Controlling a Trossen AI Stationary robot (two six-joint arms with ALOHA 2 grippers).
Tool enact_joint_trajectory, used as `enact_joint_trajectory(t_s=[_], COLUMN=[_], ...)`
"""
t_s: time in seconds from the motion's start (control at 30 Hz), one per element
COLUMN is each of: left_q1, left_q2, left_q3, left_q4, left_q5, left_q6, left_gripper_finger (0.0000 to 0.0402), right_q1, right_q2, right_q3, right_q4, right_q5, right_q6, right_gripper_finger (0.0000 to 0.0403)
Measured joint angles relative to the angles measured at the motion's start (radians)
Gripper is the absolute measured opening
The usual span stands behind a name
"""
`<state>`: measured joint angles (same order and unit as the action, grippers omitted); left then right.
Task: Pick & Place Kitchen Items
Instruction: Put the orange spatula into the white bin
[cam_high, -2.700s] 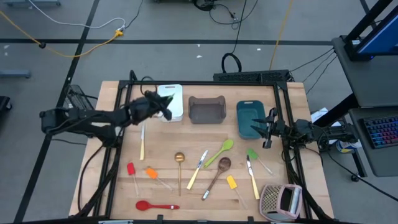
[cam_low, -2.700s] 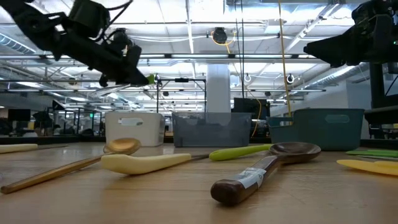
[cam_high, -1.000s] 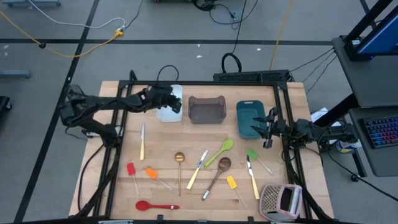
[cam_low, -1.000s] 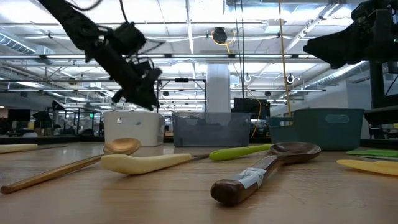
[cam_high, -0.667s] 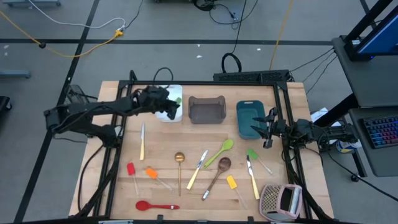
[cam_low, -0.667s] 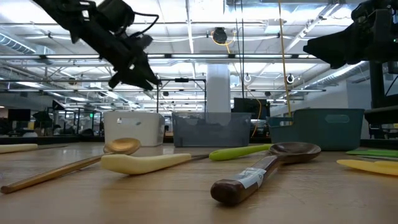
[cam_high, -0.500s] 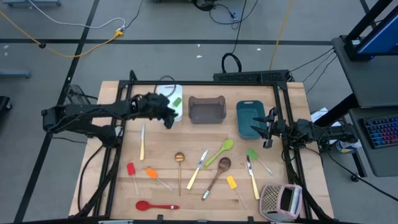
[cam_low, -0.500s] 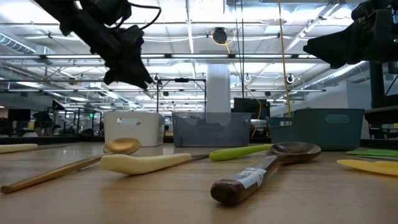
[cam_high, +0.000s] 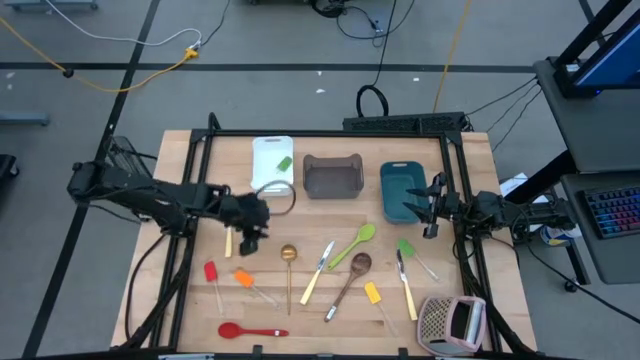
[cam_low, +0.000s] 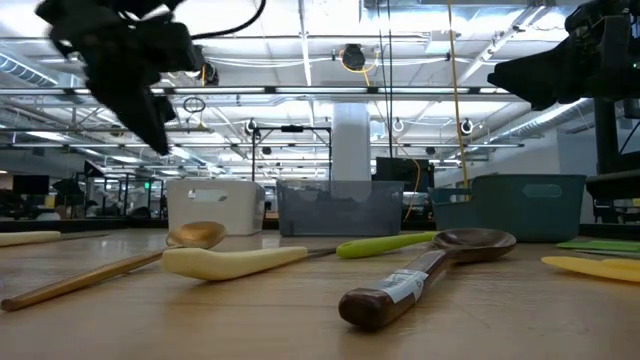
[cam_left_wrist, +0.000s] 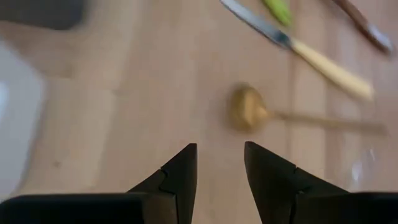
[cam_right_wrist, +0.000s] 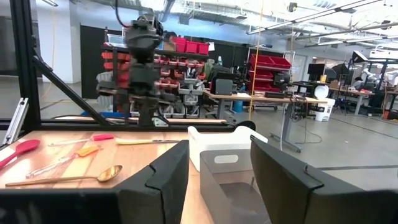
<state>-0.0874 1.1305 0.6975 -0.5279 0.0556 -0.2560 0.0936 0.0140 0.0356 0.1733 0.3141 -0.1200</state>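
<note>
My left gripper (cam_high: 249, 238) hovers open and empty over the wood between a cream-handled knife (cam_high: 228, 232) and the gold ladle (cam_high: 288, 254); its wrist view shows the ladle's bowl (cam_left_wrist: 245, 111) just ahead of the fingers. A green spatula (cam_high: 284, 163) lies inside the white tub (cam_high: 262, 150). Red (cam_high: 211, 272), orange (cam_high: 243, 279) and yellow (cam_high: 372, 293) spatulas, a red spoon (cam_high: 240, 331), a lime spoon (cam_high: 358, 240), a brown spoon (cam_high: 352, 270) and more knives lie flat on the table. My right gripper (cam_high: 410, 207) waits open and empty by the teal tub (cam_high: 402, 172).
A grey tub (cam_high: 332, 190) stands between the white and teal tubs along the far side. A perforated grater with a pink side (cam_high: 450, 320) sits at the near right corner. Black frame rails (cam_high: 190, 230) run along the table's left and right sides.
My left gripper has drawn away from above the white tub toward the table's near edge and a little left, ending over the wood beside the cream-handled knife. The green spatula stays lying in the white tub.
</note>
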Motion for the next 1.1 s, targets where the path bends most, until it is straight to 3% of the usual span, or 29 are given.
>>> enact_joint_trajectory(t_s=[0.1,0.3,0.57,0.8,1.1], left_q1=[-0.085,-0.256,-0.455,-0.526,-0.551], left_q2=[0.001,0.032,0.147,0.259,0.364], left_q3=[0.000,0.000,0.000,0.000,0.006], left_q4=[-0.038,-0.067,-0.049,-0.027,-0.019], left_q5=[-0.001,0.000,-0.002,-0.006,-0.104], left_q6=[0.001,-0.137,-0.173,-0.148,-0.083], left_gripper_finger=[0.0136,0.0136,0.0136,0.0136,0.0136], right_q1=[0.000,0.000,0.000,0.000,0.000], right_q2=[0.000,0.000,0.000,0.001,0.001], right_q3=[0.000,0.000,0.000,0.000,0.000], right_q4=[-0.005,-0.026,-0.029,-0.034,-0.035], right_q5=[0.000,-0.001,-0.001,-0.002,-0.002], right_q6=[0.000,0.000,0.000,0.000,0.003], right_gripper_finger=[0.0165,0.0165,0.0165,0.0165,0.0165])
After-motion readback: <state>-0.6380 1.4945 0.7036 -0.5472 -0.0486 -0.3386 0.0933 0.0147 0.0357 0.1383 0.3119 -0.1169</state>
